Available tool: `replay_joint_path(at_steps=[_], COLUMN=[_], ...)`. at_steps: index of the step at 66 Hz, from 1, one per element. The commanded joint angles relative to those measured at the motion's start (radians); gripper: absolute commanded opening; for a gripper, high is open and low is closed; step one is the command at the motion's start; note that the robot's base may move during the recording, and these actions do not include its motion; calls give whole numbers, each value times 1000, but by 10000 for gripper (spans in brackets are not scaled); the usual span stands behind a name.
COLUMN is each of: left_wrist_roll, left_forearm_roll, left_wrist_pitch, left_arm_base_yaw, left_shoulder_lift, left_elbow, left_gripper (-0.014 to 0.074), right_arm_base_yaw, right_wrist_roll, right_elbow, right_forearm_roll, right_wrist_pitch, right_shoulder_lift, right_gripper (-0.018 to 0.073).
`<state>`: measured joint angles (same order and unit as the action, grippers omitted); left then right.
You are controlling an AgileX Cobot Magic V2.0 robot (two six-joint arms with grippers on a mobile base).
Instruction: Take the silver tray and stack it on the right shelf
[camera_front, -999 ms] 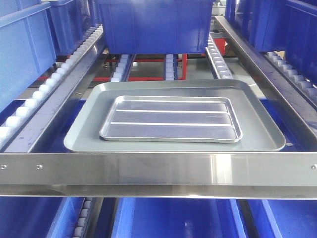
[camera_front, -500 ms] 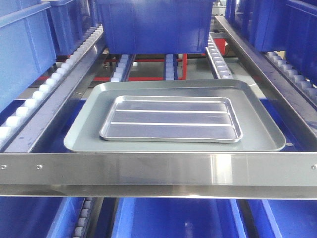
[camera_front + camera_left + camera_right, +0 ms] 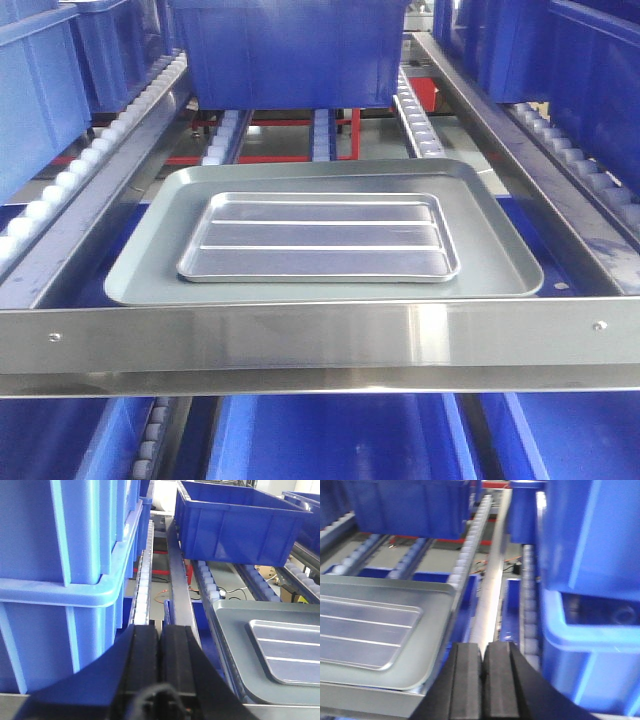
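The silver tray [image 3: 318, 240], shiny with two raised ribs, lies flat inside a larger dull grey tray [image 3: 140, 285] on the rack, behind its broad polished front bar [image 3: 320, 338]. Neither gripper shows in the front view. In the left wrist view my left gripper [image 3: 160, 630] is shut on nothing, over the side rail to the left of the grey tray [image 3: 235, 630] and silver tray [image 3: 292, 650]. My right gripper [image 3: 483, 647] is shut and empty above the rail to the right of the silver tray [image 3: 360, 630].
A blue bin [image 3: 285, 50] stands on the rollers behind the trays. Stacked blue bins [image 3: 60, 555] rise close on the left gripper's left, and another blue bin [image 3: 590, 545] stands close on the right gripper's right. White-roller rails [image 3: 80, 170] flank the lane.
The front view has shifted: the rack, bins and both trays now sit further left in the frame. The silver tray keeps its place inside the grey tray.
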<state>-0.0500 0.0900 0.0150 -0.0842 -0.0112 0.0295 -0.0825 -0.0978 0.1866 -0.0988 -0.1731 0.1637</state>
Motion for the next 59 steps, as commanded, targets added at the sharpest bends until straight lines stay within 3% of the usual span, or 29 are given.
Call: replay_joint_path(at_steps=[1,10,16,59], left_wrist_roll=[-3,-3,-3,-3], left_forearm_roll=[6,6,6,6], left_wrist_pitch=[92,92,92,92], left_arm_base_yaw=[0,0,0,0], left_shoulder_lift=[-14,-14,-14,-14], left_elbow=[19,19,19,19], left_gripper=[-101,-101,-101,-101], right_arm_base_yaw=[61,121,142,143], right_wrist_roll=[49,49,56,56], right_elbow=[-71,-201,-197,-197], right_forearm_roll=[41,41,38,37], right_wrist_pitch=[167,280,217,208], right_shoulder_lift=[-58,-153,-198,-195], right_gripper=[57,57,57,57])
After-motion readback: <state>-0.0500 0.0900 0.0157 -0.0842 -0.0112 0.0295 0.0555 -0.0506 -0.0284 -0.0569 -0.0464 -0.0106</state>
